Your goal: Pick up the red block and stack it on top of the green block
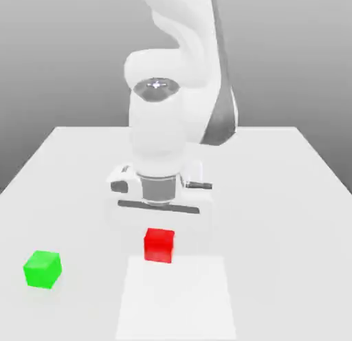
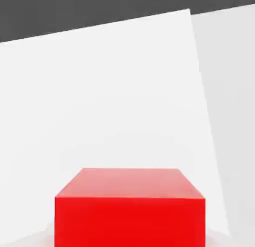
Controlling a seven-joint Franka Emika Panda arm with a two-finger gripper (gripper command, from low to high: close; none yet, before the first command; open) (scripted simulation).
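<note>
Exterior view, tabletop [image 1: 289, 195]: white, wide, grey backdrop behind; a slightly brighter rectangular patch [image 1: 177, 298] sits at the near edge.
Arm [image 1: 175, 78]: white Panda, folded over the middle of the tabletop, wrist pointing straight down, hand body level above the red block.
Gripper [image 1: 159, 231]: clenched; the red block sits right under the hand. Fingers themselves blend into the white surroundings, so contact on the block faces can't be read off this view.
Red block [image 1: 159, 245]: centre of the tabletop, directly below the hand, at the far edge of the brighter patch. Whether it rests on the surface or is just off it, can't tell.
Green block [image 1: 42, 269]: on the tabletop, toward the exterior view's left and a bit nearer the camera than the red block; well apart from it, untouched, upright.
Hand view, red block [image 2: 130, 208]: seen close up, top face and one side face visible, plain matte red, squarely aligned with the camera.
Hand view, tabletop [image 2: 99, 91]: white surface beyond the block, brighter patch edge running diagonally, dark backdrop strip past the far edge.
Difference: exterior view gives the green block and the arm pose; hand view gives the close look at the red block's faces.
</note>
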